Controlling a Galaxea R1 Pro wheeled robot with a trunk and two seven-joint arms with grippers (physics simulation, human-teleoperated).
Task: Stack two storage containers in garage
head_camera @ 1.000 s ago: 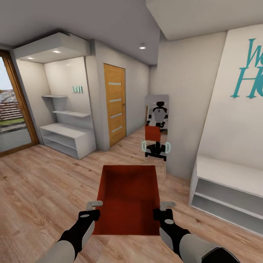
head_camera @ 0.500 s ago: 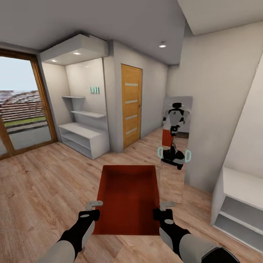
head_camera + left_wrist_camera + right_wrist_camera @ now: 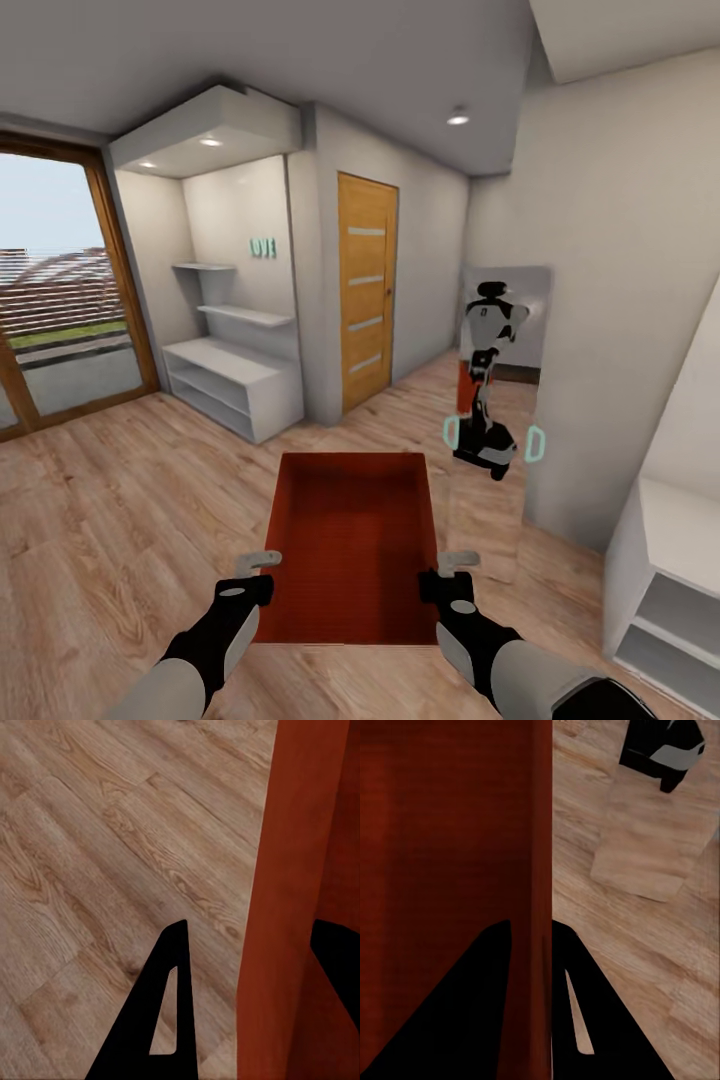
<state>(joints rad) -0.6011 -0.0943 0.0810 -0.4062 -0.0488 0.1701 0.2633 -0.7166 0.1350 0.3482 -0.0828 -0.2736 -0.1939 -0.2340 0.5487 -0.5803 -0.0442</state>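
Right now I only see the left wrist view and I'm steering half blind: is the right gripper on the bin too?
Observer: Yes. The right gripper straddles the container's right wall, one finger on each side.
Operator: What's ahead of me?
Observer: A closed wooden door with glass slits, across the plank floor.
Operator: Anything on my right?
Observer: A mirror against the wall, reflecting the robot.

Right gripper (image 3: 531, 967) jaws clamp container wall (image 3: 536, 832); wood floor (image 3: 622, 937) beside.

The storage container (image 3: 350, 545) looked matt orange-red plastic; the floor (image 3: 110, 500) was light grained wood planks, the door (image 3: 367, 290) smooth wood.
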